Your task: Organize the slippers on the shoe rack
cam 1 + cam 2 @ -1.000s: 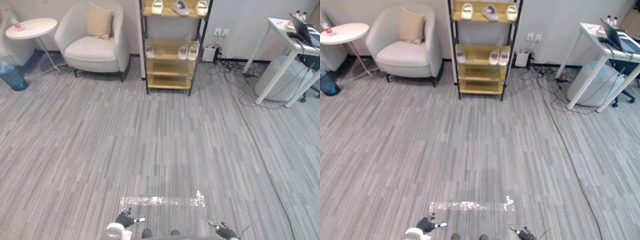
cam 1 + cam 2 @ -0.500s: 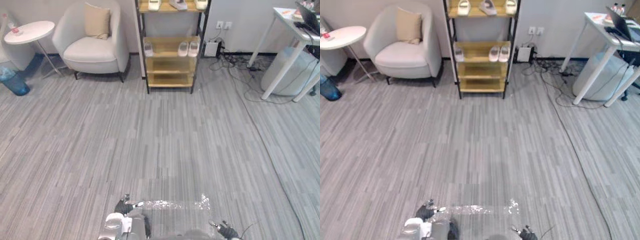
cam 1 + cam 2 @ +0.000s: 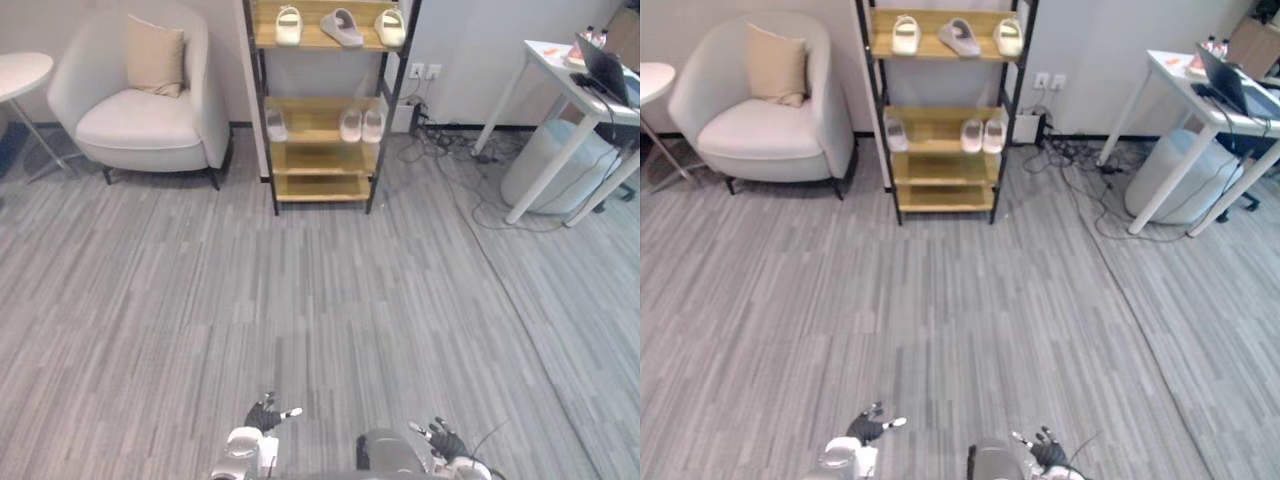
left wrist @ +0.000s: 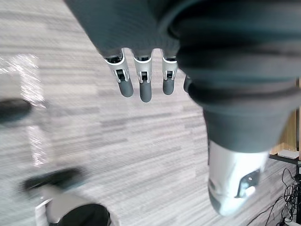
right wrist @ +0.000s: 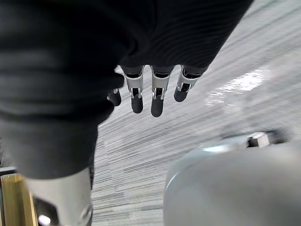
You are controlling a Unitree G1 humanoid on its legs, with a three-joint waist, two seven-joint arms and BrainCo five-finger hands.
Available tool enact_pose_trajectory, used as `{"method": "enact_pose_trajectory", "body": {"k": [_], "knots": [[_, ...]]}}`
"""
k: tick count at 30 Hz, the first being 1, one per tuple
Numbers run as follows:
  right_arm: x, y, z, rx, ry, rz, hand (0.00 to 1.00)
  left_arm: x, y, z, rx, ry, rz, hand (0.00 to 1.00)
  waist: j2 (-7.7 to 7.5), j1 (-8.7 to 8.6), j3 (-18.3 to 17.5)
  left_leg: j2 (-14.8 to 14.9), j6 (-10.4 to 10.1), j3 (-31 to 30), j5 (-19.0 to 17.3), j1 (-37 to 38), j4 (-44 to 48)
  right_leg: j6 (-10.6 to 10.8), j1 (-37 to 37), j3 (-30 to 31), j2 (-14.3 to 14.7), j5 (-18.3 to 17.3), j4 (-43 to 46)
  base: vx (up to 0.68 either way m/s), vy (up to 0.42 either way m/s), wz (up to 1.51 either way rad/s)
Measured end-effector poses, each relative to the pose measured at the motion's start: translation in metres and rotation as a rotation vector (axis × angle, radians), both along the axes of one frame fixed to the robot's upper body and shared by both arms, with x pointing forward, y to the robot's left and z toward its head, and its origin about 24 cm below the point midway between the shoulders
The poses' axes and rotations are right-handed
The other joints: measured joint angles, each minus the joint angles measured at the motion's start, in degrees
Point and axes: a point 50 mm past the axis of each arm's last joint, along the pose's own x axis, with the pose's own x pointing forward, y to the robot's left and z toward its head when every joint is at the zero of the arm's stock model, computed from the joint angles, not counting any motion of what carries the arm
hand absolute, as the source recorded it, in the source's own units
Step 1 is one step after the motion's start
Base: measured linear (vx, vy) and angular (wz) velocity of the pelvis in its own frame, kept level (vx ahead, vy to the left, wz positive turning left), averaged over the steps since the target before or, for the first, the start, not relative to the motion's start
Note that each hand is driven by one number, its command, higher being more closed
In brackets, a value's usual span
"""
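Note:
The wooden shoe rack (image 3: 322,158) with its black frame stands against the far wall. Its top shelf carries a cream slipper (image 3: 288,24), a grey slipper (image 3: 342,27) lying askew and another cream slipper (image 3: 390,27). On the middle shelf a single light grey slipper (image 3: 275,124) sits at the left, and a white pair (image 3: 361,124) sits side by side at the right. My left hand (image 3: 265,415) and right hand (image 3: 440,440) hang low, far from the rack. Both are open with straight fingers (image 4: 140,84) and hold nothing.
A pale armchair (image 3: 140,110) with a beige cushion stands left of the rack, beside a round side table (image 3: 15,75). To the right are a white desk (image 3: 575,85) with a laptop, a round grey bin (image 3: 545,170) under it and loose cables (image 3: 455,150) on the floor.
The camera has moved closer to the rack and turned, so the rack's top shelf now shows in full. The shiny floor mark has left the view. Both hands stay low and open.

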Motion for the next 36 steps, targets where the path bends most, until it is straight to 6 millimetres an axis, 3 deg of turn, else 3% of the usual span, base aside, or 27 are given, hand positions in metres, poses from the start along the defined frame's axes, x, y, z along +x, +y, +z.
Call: {"method": "enact_pose_trajectory", "body": {"k": [1,2,3,5,6,7,9,12,14,15,16,17,18,19,20,21,22,23,24,26,27,28,30,33,34,35,36], "knots": [[0.007,-0.010,0.003,-0.027,-0.010,0.009,0.00,-0.005,-0.010,-0.003,-0.024,0.028,-0.010,0.00,3.60,0.04,0.1,2.7,-1.8,-1.5,-0.1,0.6,0.5,-1.4,1.0,-1.3,2.4,-1.4,0.8,0.47,-0.198,0.12],[0.009,-0.011,0.003,-0.030,-0.010,0.011,0.00,-0.006,-0.012,-0.004,-0.029,0.031,-0.008,0.00,3.97,0.16,0.2,2.8,-2.5,-1.8,0.4,0.5,0.7,-1.6,0.9,-1.4,2.4,-2.0,1.1,0.44,-0.171,-0.07],[0.012,-0.012,0.004,-0.028,-0.013,0.006,0.00,-0.006,-0.016,-0.004,-0.042,0.034,0.001,0.00,4.82,0.23,0.8,3.1,-5.4,-2.6,2.7,0.4,3.2,-2.7,1.7,-1.7,2.5,-3.9,2.5,0.52,-0.232,0.06],[0.012,-0.012,0.004,-0.031,-0.013,0.010,0.00,-0.007,-0.019,-0.005,-0.063,0.039,0.037,0.00,5.05,0.03,1.6,4.0,-7.7,-3.0,6.0,-0.7,12.9,-3.8,6.6,-2.7,2.4,-6.2,2.4,0.45,-0.215,0.20],[0.009,-0.008,0.003,-0.028,-0.009,0.033,0.00,-0.007,-0.020,-0.004,-0.075,0.033,0.057,0.00,4.22,0.01,1.9,4.8,-8.2,-3.4,10.8,-4.8,25.0,-4.2,10.8,-3.3,1.7,-7.9,1.5,0.29,-0.163,0.27],[0.008,-0.002,0.003,-0.023,-0.011,0.065,0.00,-0.006,-0.016,-0.002,-0.072,0.015,0.077,0.00,3.39,0.80,2.2,6.8,-7.5,-2.7,10.8,-10.7,37.9,-5.1,14.4,-3.4,1.6,-10.1,0.0,0.33,-0.186,0.24],[0.009,0.008,0.001,-0.005,-0.008,0.096,0.00,-0.003,-0.015,0.000,-0.073,-0.005,0.085,0.00,3.50,1.30,2.2,9.2,-5.3,0.0,6.5,-18.1,46.4,-6.3,17.8,-3.6,2.1,-12.0,-1.3,0.17,-0.081,0.06],[0.011,0.010,0.001,0.003,-0.009,0.090,0.00,-0.002,-0.015,0.002,-0.074,-0.024,0.084,0.00,3.34,2.09,2.2,8.7,-3.7,6.8,1.8,-24.2,37.1,-5.4,22.9,-3.1,1.5,-12.5,-5.1,0.27,-0.017,-0.09],[0.009,0.010,0.001,0.007,-0.001,0.084,0.00,-0.001,-0.016,0.002,-0.077,-0.029,0.082,0.00,3.18,2.45,2.3,5.8,-3.8,8.2,1.9,-24.8,23.8,-4.5,25.2,-2.4,0.9,-13.4,-7.0,0.31,0.069,-0.16],[0.008,0.010,0.000,0.008,0.007,0.079,0.00,-0.001,-0.017,0.002,-0.075,-0.029,0.073,0.00,3.24,2.67,2.2,3.0,-4.0,7.5,4.3,-24.9,12.2,-3.7,27.0,-1.8,0.6,-14.4,-8.4,0.23,0.059,-0.11],[0.007,0.010,0.000,0.007,0.009,0.079,0.00,-0.001,-0.017,0.002,-0.075,-0.029,0.071,0.00,3.34,2.79,2.1,2.6,-4.1,7.1,5.1,-25.0,10.1,-3.6,27.2,-1.7,0.6,-14.7,-8.6,0.43,0.162,-0.27],[0.005,0.009,-0.001,0.006,0.023,0.079,0.00,0.000,-0.020,0.003,-0.074,-0.030,0.047,0.00,3.49,3.51,1.3,1.3,-3.0,5.0,9.4,-26.1,5.8,-2.4,27.4,-0.5,0.8,-16.3,-8.8,0.50,0.230,-0.45],[0.002,0.013,-0.003,0.016,0.036,0.080,0.00,-0.004,-0.019,0.001,-0.071,-0.020,0.048,0.00,2.73,4.27,0.0,-0.6,1.0,4.2,12.8,-26.2,6.3,-1.2,28.1,1.2,-0.5,-18.1,-8.2,0.76,0.294,-0.41],[0.000,0.015,-0.004,0.024,0.042,0.080,0.00,-0.006,-0.019,0.000,-0.071,-0.012,0.051,0.00,1.13,3.94,-1.1,-2.0,2.2,5.0,12.5,-26.0,6.9,-0.4,27.8,2.2,-1.9,-18.9,-6.7,0.49,0.175,-0.25],[-0.004,0.016,-0.005,0.028,0.050,0.078,0.00,-0.006,-0.019,0.000,-0.071,-0.010,0.051,0.00,0.79,3.89,-1.3,-2.2,2.7,5.6,12.6,-25.9,7.1,-0.2,27.5,2.5,-2.4,-19.0,-5.9,0.49,0.131,-0.10],[-0.008,0.022,-0.006,0.045,0.057,0.075,0.00,-0.008,-0.020,0.000,-0.071,-0.006,0.047,0.00,-0.65,3.93,-2.1,-3.7,3.8,6.8,13.1,-25.1,8.2,1.2,25.7,4.6,-3.6,-18.9,0.2,0.54,0.169,-0.05],[-0.012,0.024,-0.007,0.053,0.063,0.073,0.00,-0.011,-0.021,-0.002,-0.071,0.006,0.035,0.00,-1.40,3.87,-2.3,-5.4,4.5,6.7,11.9,-21.6,7.2,5.6,23.4,5.3,-4.5,-17.4,10.6,0.64,0.201,0.00],[-0.013,0.023,-0.008,0.054,0.065,0.073,0.00,-0.013,-0.022,-0.002,-0.071,0.011,0.027,0.00,-1.48,3.82,-2.3,-5.8,4.7,6.5,11.5,-20.5,6.6,7.5,22.4,5.5,-4.5,-16.5,14.0,0.61,0.188,0.27],[-0.012,0.022,-0.007,0.055,0.056,0.067,0.00,-0.012,-0.023,-0.003,-0.063,0.015,0.004,0.00,-1.42,3.22,-2.3,-6.5,5.1,5.0,9.8,-17.0,5.4,11.4,17.5,5.5,-4.7,-13.0,27.2,0.49,0.113,0.40],[-0.009,0.019,-0.005,0.049,0.038,0.051,0.00,-0.013,-0.022,-0.004,-0.059,0.024,-0.001,0.00,-1.08,2.83,-1.8,-6.7,5.5,3.4,9.4,-12.6,3.9,8.6,14.0,3.6,-4.8,-14.1,35.2,0.46,0.063,0.36],[-0.006,0.014,-0.003,0.037,0.024,0.043,0.00,-0.016,-0.022,-0.005,-0.058,0.040,-0.004,0.00,0.17,2.81,-1.0,-5.9,5.4,2.4,9.3,-7.7,0.5,5.2,11.9,0.8,-4.8,-16.0,35.6,0.43,0.001,0.29],[-0.004,0.011,-0.002,0.028,0.014,0.043,0.00,-0.017,-0.020,-0.006,-0.051,0.045,-0.005,0.00,1.29,2.55,-0.7,-4.6,5.4,1.6,9.4,-4.6,-1.6,3.1,9.7,-1.4,-4.5,-17.6,31.2,0.41,-0.021,0.30],[0.001,0.011,-0.001,0.027,0.002,0.046,0.00,-0.015,-0.013,-0.006,-0.032,0.046,-0.005,0.00,1.35,1.95,-0.9,-3.2,5.3,0.7,9.3,-3.4,-1.9,2.3,6.5,-2.7,-3.9,-18.1,22.7,0.42,-0.137,0.43],[0.006,0.013,0.000,0.031,-0.008,0.048,0.00,-0.018,-0.008,-0.007,-0.017,0.058,-0.010,0.00,1.21,0.76,-1.0,-1.2,2.5,-0.4,7.7,-1.8,-2.0,1.3,4.7,-2.0,-1.4,-9.2,2.1,0.41,-0.212,0.36],[0.000,0.016,-0.003,0.042,0.012,0.044,0.00,-0.021,-0.004,-0.009,0.000,0.070,-0.032,0.00,-0.67,0.59,-1.0,-2.4,0.5,-1.5,6.4,-0.7,-2.1,0.4,4.8,-0.3,-1.7,2.7,-5.8,0.44,-0.243,0.02],[0.005,0.009,-0.001,0.027,0.002,0.031,0.00,-0.025,-0.009,-0.011,-0.010,0.094,-0.037,0.00,1.83,0.80,-0.8,0.5,-1.8,-2.7,4.9,0.8,-2.2,-1.5,5.0,-1.3,0.7,2.7,-3.2,0.49,-0.263,-0.01],[0.006,0.003,0.000,0.012,0.001,0.027,0.00,-0.024,-0.013,-0.011,-0.023,0.094,-0.037,0.00,2.72,0.73,-0.7,1.1,-2.9,-2.8,5.6,1.0,-2.3,-2.2,5.3,-1.5,1.1,0.5,-3.1,0.31,-0.167,-0.11]]}}
